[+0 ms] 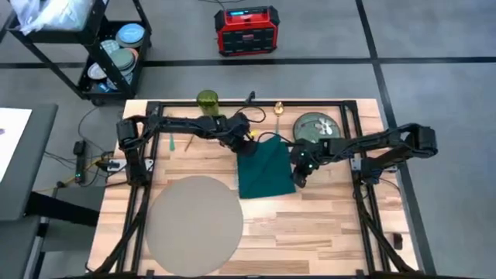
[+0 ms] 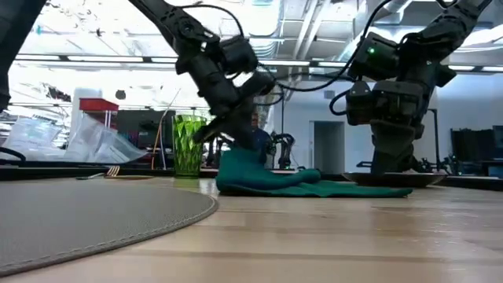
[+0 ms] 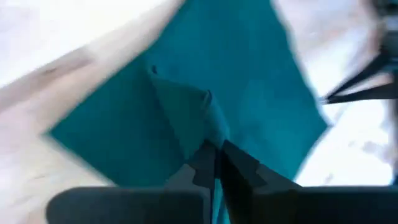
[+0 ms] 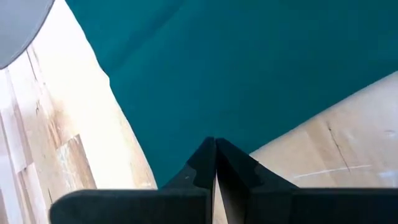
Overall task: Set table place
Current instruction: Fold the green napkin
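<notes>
- The table point(image 1: 310, 225) of light planks carries everything; in the high view the place point(image 1: 194, 225), a round grey-beige mat, lies toward seven o'clock and bears nothing.
- The dark green cloth point(image 1: 265, 172) lies near the table's middle, at about two o'clock from the mat and close beside its edge without overlapping it. We judge the step in hand to be handling this cloth so it ends up flat by the mat.
- The floral plate point(image 1: 316, 125) sits at one o'clock from the cloth, the green glass point(image 1: 208, 100) at eleven o'clock; both stand near enough that we should keep any lift low and away from them.
- The left gripper point(image 3: 216, 155) has its fingers pressed together on a raised fold of the cloth at its far corner.
- The right gripper point(image 4: 214, 152) is at the cloth's near right edge, fingers closed on the hem, it seems.
- To do this well, we should move both grippers together, keep the cloth taut, and avoid dragging it across the mat's rim.
</notes>
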Controlling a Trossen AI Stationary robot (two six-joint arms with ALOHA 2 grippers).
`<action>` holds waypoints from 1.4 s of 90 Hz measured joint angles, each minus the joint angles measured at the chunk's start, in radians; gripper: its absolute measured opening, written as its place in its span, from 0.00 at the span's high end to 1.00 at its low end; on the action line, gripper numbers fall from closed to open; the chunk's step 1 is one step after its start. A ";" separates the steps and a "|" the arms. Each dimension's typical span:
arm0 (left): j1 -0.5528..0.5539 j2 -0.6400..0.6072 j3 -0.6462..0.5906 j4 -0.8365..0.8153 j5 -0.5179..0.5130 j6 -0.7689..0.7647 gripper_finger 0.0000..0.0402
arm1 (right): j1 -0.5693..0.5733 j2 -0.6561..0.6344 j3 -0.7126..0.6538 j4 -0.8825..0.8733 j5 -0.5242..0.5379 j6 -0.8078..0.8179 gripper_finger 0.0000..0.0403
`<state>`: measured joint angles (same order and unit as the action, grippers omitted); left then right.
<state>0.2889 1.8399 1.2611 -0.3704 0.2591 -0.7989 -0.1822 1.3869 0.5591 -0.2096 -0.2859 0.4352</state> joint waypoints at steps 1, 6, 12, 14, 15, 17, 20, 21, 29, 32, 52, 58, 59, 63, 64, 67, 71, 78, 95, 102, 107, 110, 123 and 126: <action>-0.004 0.000 0.002 0.002 0.000 -0.003 1.00 | 0.000 0.000 0.000 0.000 0.000 0.001 1.00; -0.026 -0.001 0.004 0.017 0.003 -0.023 1.00 | 0.000 0.000 0.000 0.001 0.000 0.002 1.00; -0.051 -0.001 0.003 0.026 0.004 -0.042 1.00 | 0.002 0.000 0.000 0.001 0.000 0.015 1.00; -0.059 -0.001 0.003 0.029 0.004 -0.049 1.00 | 0.005 0.000 0.000 0.001 0.000 0.022 1.00; -0.064 -0.001 0.003 0.030 0.004 -0.052 1.00 | 0.007 0.000 0.000 0.001 0.000 0.027 1.00; -0.072 -0.001 0.003 0.034 0.004 -0.056 1.00 | 0.009 0.000 0.000 0.001 0.000 0.031 1.00; -0.084 -0.001 0.003 0.039 0.004 -0.058 1.00 | 0.016 0.000 0.000 0.001 0.000 0.034 1.00; -0.088 -0.001 0.003 0.040 0.003 -0.059 1.00 | 0.018 0.000 0.000 0.001 0.000 0.035 1.00; -0.117 0.002 0.003 0.056 0.001 -0.076 1.00 | 0.037 0.000 0.000 0.001 0.000 0.044 1.00; -0.125 0.006 0.003 0.076 0.000 -0.084 1.00 | 0.045 0.000 0.000 0.001 0.000 0.057 1.00; -0.148 0.028 0.003 0.198 -0.020 -0.124 1.00 | 0.097 0.000 0.000 -0.003 0.024 0.120 1.00; -0.148 0.030 0.001 0.211 -0.023 -0.138 1.00 | 0.109 0.000 0.000 -0.005 0.026 0.133 1.00; -0.148 0.029 0.001 0.216 -0.024 -0.138 1.00 | 0.111 0.000 0.000 -0.006 0.026 0.136 1.00; -0.148 0.028 0.002 0.228 -0.027 -0.137 1.00 | 0.119 0.000 0.000 -0.013 0.026 0.144 1.00; -0.148 0.027 0.003 0.229 -0.028 -0.137 1.00 | 0.120 0.000 0.000 -0.015 0.027 0.145 1.00; -0.149 0.027 0.002 0.228 -0.031 -0.137 1.00 | 0.125 0.000 0.000 -0.019 0.027 0.151 1.00; -0.149 0.027 0.002 0.230 -0.033 -0.137 1.00 | 0.133 0.000 0.000 -0.018 0.028 0.153 1.00; -0.153 0.027 0.002 0.256 -0.033 -0.138 1.00 | 0.145 -0.010 0.000 -0.020 0.048 0.163 1.00; -0.181 0.027 0.002 0.274 -0.062 -0.102 1.00 | 0.171 -0.057 0.000 -0.030 0.116 0.194 1.00; -0.192 0.027 0.002 0.292 -0.077 -0.067 1.00 | 0.173 -0.074 0.000 -0.030 0.130 0.194 1.00; -0.201 0.027 0.002 0.322 -0.081 -0.047 1.00 | 0.176 -0.082 0.000 -0.030 0.131 0.195 1.00; -0.207 0.027 0.002 0.343 -0.087 -0.037 0.99 | 0.176 -0.086 0.000 -0.030 0.131 0.194 1.00; -0.224 0.027 0.002 0.407 -0.094 -0.010 0.94 | 0.176 -0.094 0.000 -0.033 0.130 0.194 1.00; -0.226 0.027 0.002 0.413 -0.095 -0.006 0.93 | 0.176 -0.094 0.000 -0.036 0.129 0.194 1.00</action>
<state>0.0631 1.8671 1.2633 0.0422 0.1646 -0.8051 -0.0060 1.2926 0.5591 -0.2455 -0.1568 0.6289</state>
